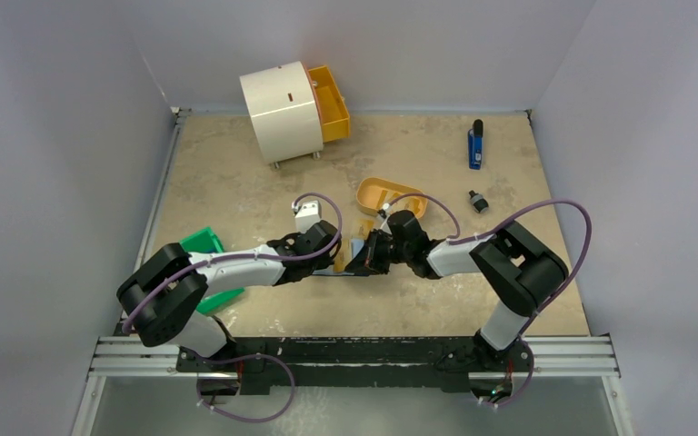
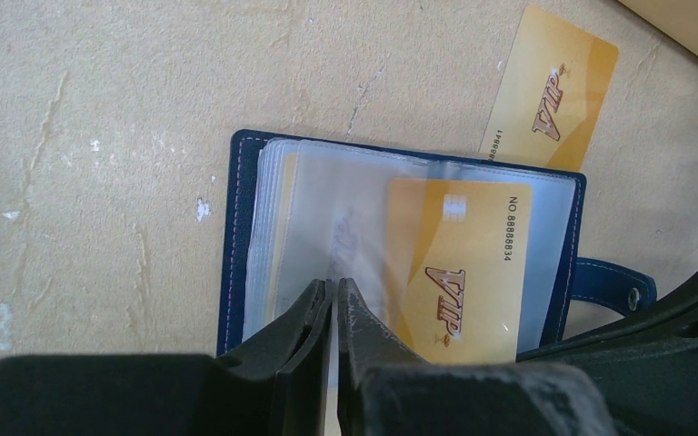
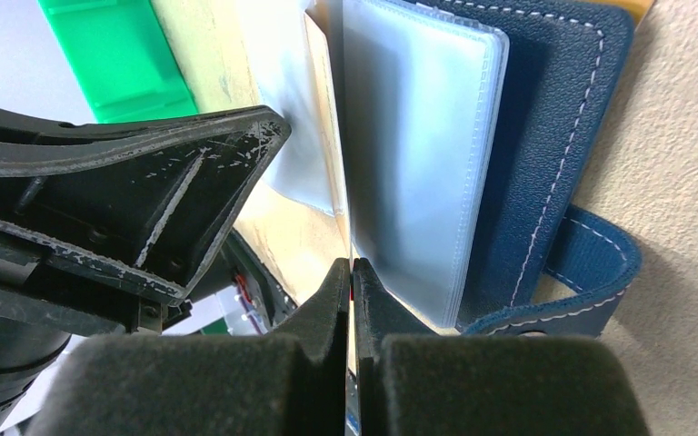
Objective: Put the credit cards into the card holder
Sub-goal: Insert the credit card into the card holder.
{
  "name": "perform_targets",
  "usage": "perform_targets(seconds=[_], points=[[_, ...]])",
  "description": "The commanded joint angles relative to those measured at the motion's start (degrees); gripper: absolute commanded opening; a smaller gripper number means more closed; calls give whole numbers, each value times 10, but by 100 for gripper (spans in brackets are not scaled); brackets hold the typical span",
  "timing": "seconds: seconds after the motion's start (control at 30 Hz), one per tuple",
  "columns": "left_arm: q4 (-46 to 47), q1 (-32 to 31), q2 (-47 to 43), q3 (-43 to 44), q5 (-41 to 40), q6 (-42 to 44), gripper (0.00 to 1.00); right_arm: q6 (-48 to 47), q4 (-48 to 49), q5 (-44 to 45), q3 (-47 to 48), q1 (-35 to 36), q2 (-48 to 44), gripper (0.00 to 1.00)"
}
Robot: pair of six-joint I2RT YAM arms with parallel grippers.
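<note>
Left wrist: card holder (image 2: 233, 236) edge overlaps a credit card (image 2: 550, 86).

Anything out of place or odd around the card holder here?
One gold VIP card lies loose on the table, its near edge hidden under the open card holder instead of sitting in a sleeve. Nothing looks spilled or damaged.
</note>
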Motion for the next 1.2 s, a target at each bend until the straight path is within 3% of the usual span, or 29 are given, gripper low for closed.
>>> perform_targets(seconds=[0.0,0.87,1.17], points=[[-19,2,-4,-12,8,0,6,5,-5,28,-5,-5,4,0],[-17,2,2,1,18,-4,8,-28,42,-43,35,2,47,0],[-63,19,-53,17,8,4,16,-38,13,-38,46,3,49,0]])
